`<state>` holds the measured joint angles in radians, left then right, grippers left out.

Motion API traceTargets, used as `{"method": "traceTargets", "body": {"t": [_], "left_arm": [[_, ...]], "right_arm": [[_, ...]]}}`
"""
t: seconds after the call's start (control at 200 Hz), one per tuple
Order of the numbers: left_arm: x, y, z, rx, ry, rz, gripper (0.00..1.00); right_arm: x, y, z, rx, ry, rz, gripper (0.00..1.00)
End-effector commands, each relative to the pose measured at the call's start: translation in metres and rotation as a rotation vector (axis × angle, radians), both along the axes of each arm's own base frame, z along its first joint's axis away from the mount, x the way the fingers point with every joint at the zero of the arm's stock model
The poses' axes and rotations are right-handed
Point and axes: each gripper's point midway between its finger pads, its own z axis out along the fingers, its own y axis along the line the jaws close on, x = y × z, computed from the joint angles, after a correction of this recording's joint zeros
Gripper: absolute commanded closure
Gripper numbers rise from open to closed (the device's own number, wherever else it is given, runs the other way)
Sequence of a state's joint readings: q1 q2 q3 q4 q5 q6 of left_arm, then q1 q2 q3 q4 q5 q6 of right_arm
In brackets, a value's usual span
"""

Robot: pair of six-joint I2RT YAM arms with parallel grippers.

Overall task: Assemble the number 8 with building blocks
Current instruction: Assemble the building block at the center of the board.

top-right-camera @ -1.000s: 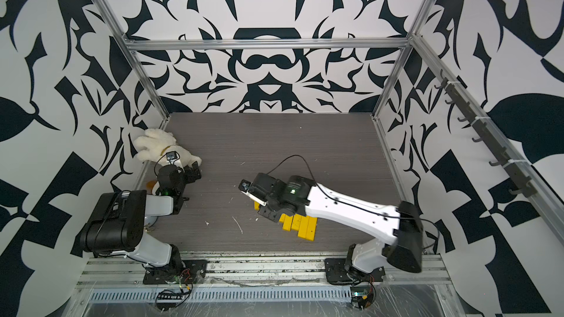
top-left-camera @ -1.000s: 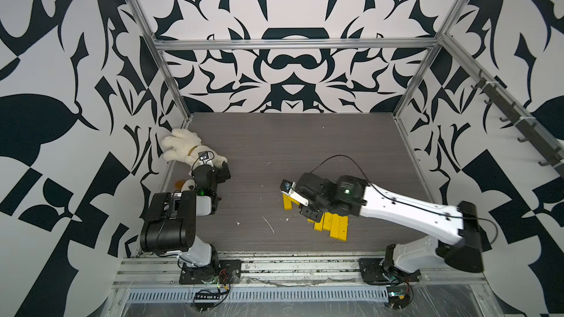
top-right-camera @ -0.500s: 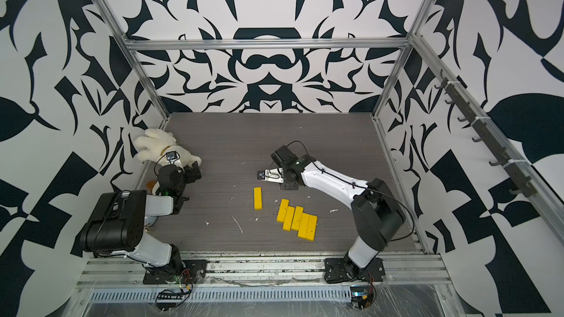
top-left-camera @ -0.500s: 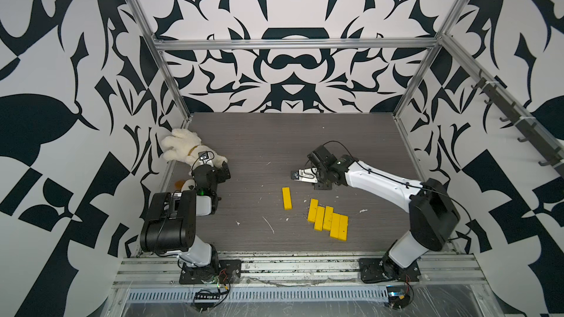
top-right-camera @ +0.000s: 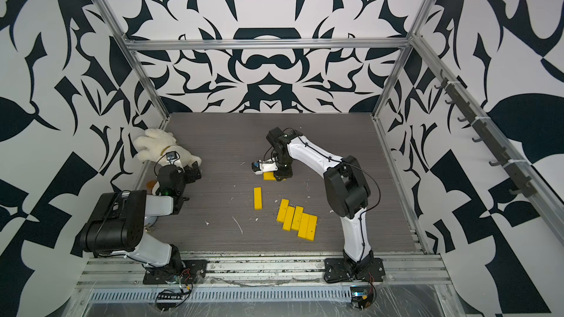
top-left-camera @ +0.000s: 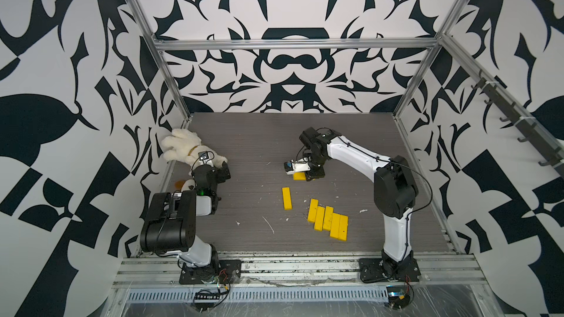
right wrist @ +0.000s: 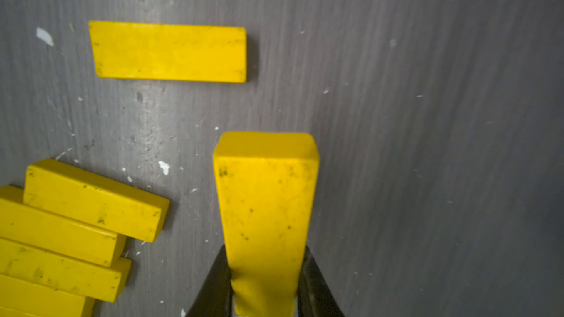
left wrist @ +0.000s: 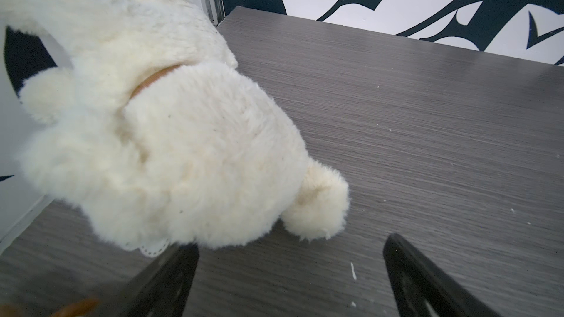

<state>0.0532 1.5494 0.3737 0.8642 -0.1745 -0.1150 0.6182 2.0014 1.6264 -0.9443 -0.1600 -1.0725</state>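
1. Top views, both: the grey wood-grain tabletop point(top-left-camera: 244, 135) carries all seven yellow rectangular building bars. No number 8 is recognisable yet. Assessment: the task is at an early stage, with the second segment being placed.
2. White plush toy point(top-left-camera: 183, 147): lies well to the left of the row of five bars, against the wall. Not part of the work.
3. Row of five yellow bars point(top-left-camera: 328, 219): unused stock, lying side by side and touching, stepped lengthways. This row serves as the reference for every position given here.
4. Right gripper point(right wrist: 264, 269): placed beyond the row and to its left. Jaws narrowed onto the two long edges of one yellow bar, firmly clamped.
5. Left gripper point(left wrist: 290, 269): well left of the row, jaws spread fully and holding nothing. The plush toy sits just ahead of one finger; contact cannot be confirmed.
6. Held yellow bar point(right wrist: 265, 196): lies crosswise to the row's bars. Whether it rests on the tabletop cannot be told.
7. Lone yellow bar point(top-left-camera: 286, 198): flat on the tabletop just left of the row, apart from it and roughly parallel.
8. Requirement for the next move, as judged: seat the held bar flat, square across the lone bar's far end, then release and lift clear without nudging it.
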Motion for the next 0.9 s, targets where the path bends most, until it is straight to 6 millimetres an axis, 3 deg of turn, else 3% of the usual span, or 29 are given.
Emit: {"method": "traceTargets", "body": {"t": [0.0, 0.215, 0.48, 0.655, 0.73, 0.895], "left_arm": [[0.004, 0.001, 0.008, -0.001, -0.027, -0.001, 0.01], [0.003, 0.001, 0.008, -0.001, -0.026, -0.001, 0.01], [0.003, 0.000, 0.007, -0.001, -0.025, -0.003, 0.01], [0.003, 0.001, 0.007, -0.001, -0.025, -0.001, 0.01], [0.003, 0.001, 0.007, -0.001, -0.026, -0.001, 0.01], [0.003, 0.001, 0.008, -0.001, -0.027, -0.002, 0.01]], "right_arm": [[-0.014, 0.000, 0.002, 0.004, 0.014, 0.026, 1.00], [-0.011, 0.012, -0.018, 0.028, 0.047, 0.005, 1.00], [0.001, 0.011, -0.047, -0.055, 0.042, 0.022, 1.00], [0.006, 0.011, -0.049, -0.059, 0.016, 0.016, 1.00], [0.008, 0.012, -0.048, -0.067, 0.007, 0.000, 0.94], [0.012, 0.014, -0.048, -0.083, 0.022, -0.032, 0.99]]}}
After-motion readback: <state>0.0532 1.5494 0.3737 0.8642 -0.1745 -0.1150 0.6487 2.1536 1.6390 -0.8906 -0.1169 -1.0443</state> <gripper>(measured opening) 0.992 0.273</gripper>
